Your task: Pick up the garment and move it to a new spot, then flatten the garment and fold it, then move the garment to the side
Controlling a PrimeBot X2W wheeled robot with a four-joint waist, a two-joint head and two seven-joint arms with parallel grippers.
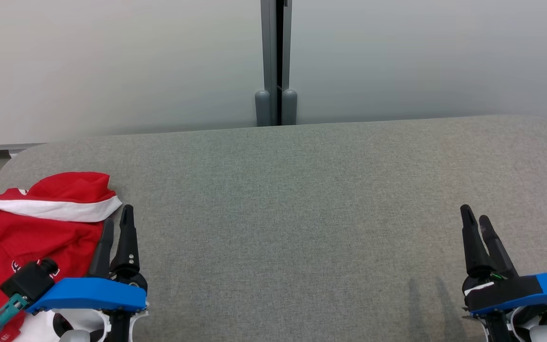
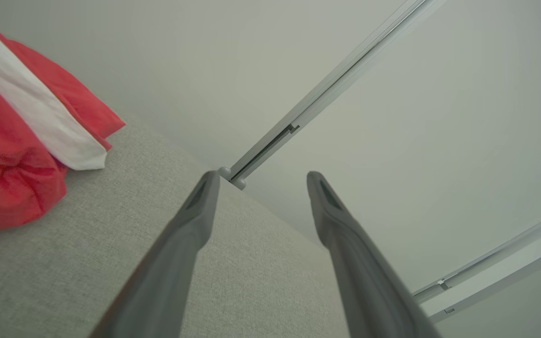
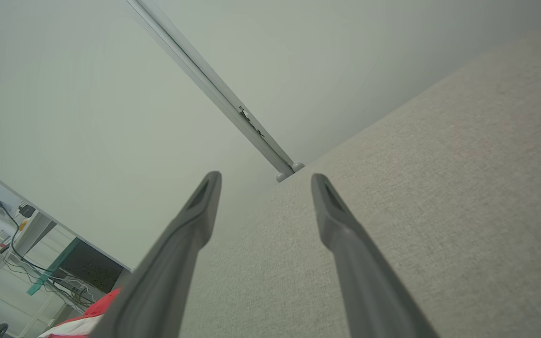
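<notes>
- One garment [image 1: 26,228], red with a white band, lies crumpled at the near left corner of the grey fabric surface [image 1: 278,213].
- Two arms are counted, with two dark fingers on each.
- Left fingers [image 1: 126,232]: near left, just beside the garment's right edge, pointing to the far side, spread wide, gripping nothing.
- Right fingers [image 1: 473,242]: near right, well apart from the garment, pointing to the far side, spread wide and empty.
- Two grey posts stand behind the far edge.
</notes>
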